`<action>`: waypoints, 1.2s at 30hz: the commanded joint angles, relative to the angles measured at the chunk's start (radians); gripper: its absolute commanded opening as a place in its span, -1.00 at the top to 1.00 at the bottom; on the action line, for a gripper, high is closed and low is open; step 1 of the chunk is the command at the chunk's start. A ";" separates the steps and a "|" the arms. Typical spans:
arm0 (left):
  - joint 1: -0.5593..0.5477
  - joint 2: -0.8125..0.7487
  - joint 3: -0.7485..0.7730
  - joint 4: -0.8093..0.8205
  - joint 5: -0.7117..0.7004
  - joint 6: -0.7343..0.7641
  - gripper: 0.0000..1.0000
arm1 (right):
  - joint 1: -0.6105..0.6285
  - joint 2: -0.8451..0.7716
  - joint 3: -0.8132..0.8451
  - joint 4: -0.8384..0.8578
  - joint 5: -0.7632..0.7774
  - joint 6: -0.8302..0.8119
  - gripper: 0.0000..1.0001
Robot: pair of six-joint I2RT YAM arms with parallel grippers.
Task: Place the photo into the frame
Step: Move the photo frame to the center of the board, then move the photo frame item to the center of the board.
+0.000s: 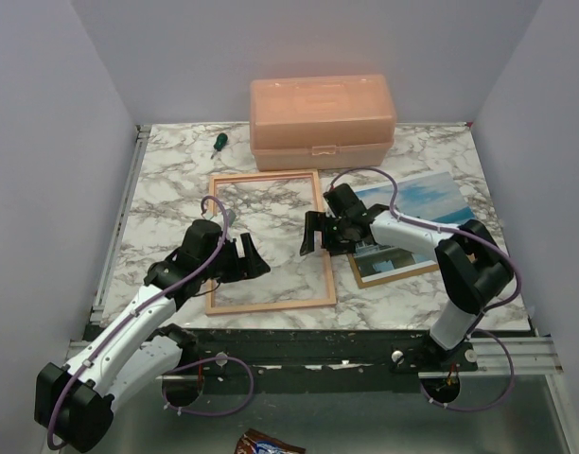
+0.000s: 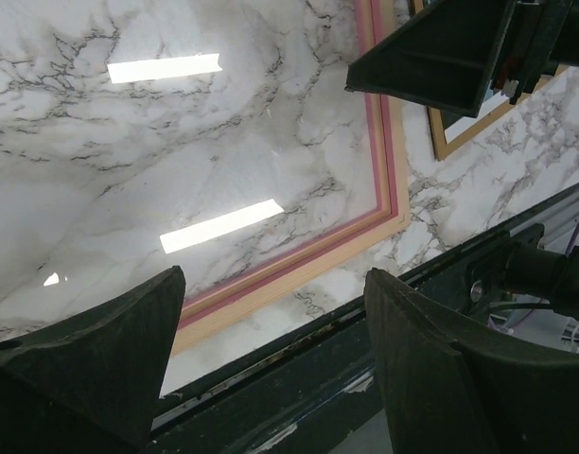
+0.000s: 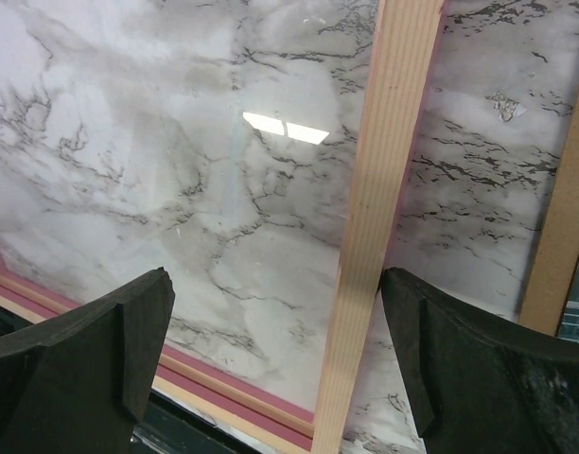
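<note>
The frame [image 1: 271, 304] lies flat on the marble table, pale wood side up, with a pink inner lip showing in the wrist views. To its right lies the photo [image 1: 417, 197], blue sky and water, resting on a brown backing board [image 1: 395, 272]. My left gripper [image 1: 249, 259] hovers open over the frame's near-left part; its wrist view shows the frame's near corner [image 2: 299, 271] ahead of the open gripper [image 2: 273, 279]. My right gripper [image 1: 320, 240] is open astride the frame's right bar [image 3: 379, 189], which runs between the gripper's [image 3: 275, 279] fingers, close to the right one.
An orange plastic box [image 1: 323, 113] stands at the back of the table, with a green-handled screwdriver [image 1: 218, 142] to its left. The table's dark front rail [image 2: 318, 378] lies just on my side of the frame's near bar. The backing board's edge [image 3: 554, 227] is right of the right gripper.
</note>
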 commanded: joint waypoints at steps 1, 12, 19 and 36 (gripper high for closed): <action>-0.001 -0.007 -0.002 0.004 0.041 -0.009 -0.57 | 0.007 -0.031 0.012 0.009 0.010 0.025 -1.00; -0.039 0.081 0.005 0.130 0.101 -0.067 -0.57 | -0.106 -0.157 -0.080 -0.009 -0.057 0.031 -1.00; -0.152 0.180 0.052 0.190 0.073 -0.111 -0.57 | -0.329 -0.238 -0.204 0.002 -0.188 0.008 -1.00; -0.333 0.386 0.147 0.261 0.024 -0.173 -0.56 | -0.726 -0.417 -0.396 -0.048 -0.227 0.092 -0.99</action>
